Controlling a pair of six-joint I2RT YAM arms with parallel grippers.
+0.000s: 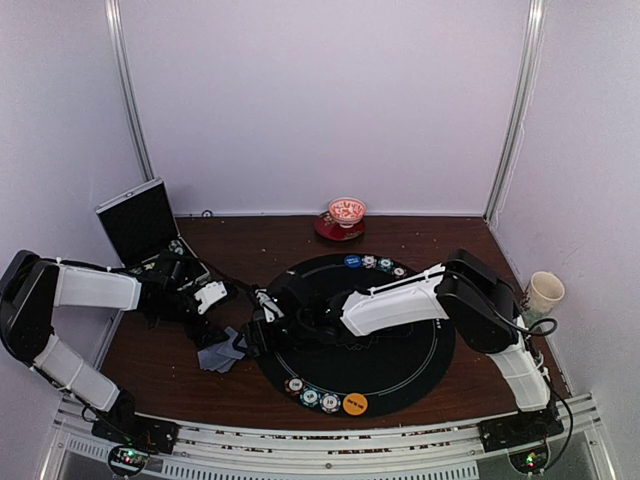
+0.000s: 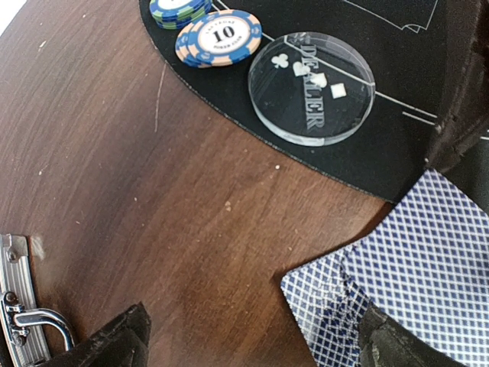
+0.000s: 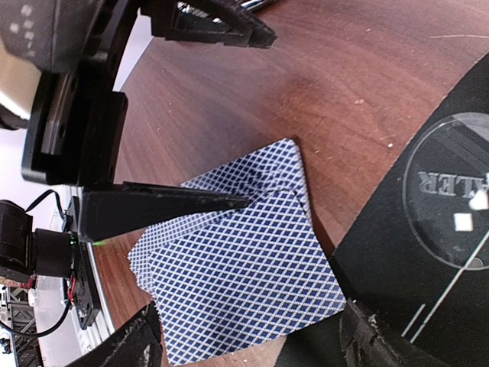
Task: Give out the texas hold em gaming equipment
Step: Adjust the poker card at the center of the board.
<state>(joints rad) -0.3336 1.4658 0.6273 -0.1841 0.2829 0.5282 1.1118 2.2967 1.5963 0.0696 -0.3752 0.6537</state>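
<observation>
Picking up the playing cards [image 3: 237,267] by the mat's [image 1: 400,370] left edge: left pincer [image 2: 256,348] and right pincer [image 3: 252,344] both gape; next, one likely must pinch a card.

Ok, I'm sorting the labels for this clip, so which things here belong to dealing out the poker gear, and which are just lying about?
Part of the job:
- playing cards
- poker chips
- orange disc
- blue disc
- clear dealer disc

Just lying about:
- black mat
- red-and-white bowl
- paper cup
- open case
</observation>
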